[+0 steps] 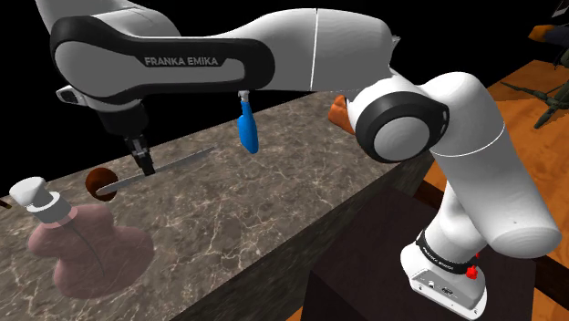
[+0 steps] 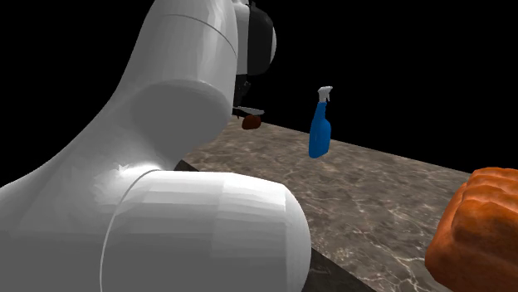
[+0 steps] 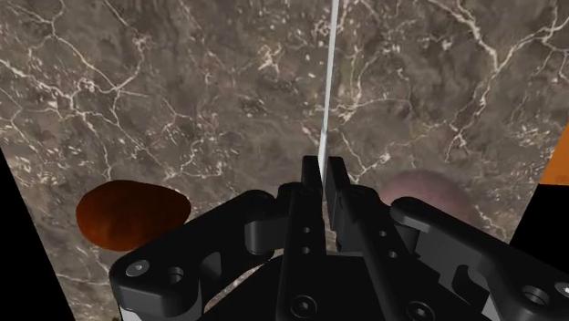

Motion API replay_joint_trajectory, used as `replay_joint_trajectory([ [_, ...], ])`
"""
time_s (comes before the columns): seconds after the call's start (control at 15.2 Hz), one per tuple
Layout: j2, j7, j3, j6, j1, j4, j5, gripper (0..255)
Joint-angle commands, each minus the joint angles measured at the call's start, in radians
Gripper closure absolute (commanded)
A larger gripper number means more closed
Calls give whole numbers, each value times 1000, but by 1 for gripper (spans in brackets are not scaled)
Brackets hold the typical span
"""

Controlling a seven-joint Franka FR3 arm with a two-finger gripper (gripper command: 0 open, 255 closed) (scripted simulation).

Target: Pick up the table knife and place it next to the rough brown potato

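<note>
My black gripper [image 1: 146,168] is shut on the table knife [image 1: 173,166], a thin grey blade held edge-up over the brown marble counter [image 1: 274,201]. In the wrist view the fingers [image 3: 310,182] clasp the knife [image 3: 326,91], which runs straight out ahead of them. The rough brown potato [image 1: 98,181] lies on the counter close beside one end of the knife. In the wrist view the potato [image 3: 132,214] sits just to one side of the gripper [image 3: 322,182]. The second exterior view shows the potato [image 2: 251,123] beyond the arm.
A blue spray bottle [image 1: 247,130] stands further along the counter. A pink bottle with a white cap [image 1: 77,242] sits near the counter's front at the shoulder view's left. An orange lumpy object [image 2: 477,228] rests at the counter's end. Black area lies beyond the counter.
</note>
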Motion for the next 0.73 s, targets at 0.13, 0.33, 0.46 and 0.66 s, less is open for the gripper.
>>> replay_joint_trajectory([
  [0.13, -20, 2, 1, 70, -3, -89, 1, 255],
  [0.33, -33, 1, 1, 119, -6, -151, 2, 255],
  [0.46, -38, 1, 1, 150, -7, -187, 2, 255],
  [0.66, -42, 1, 1, 193, -9, -234, 2, 255],
])
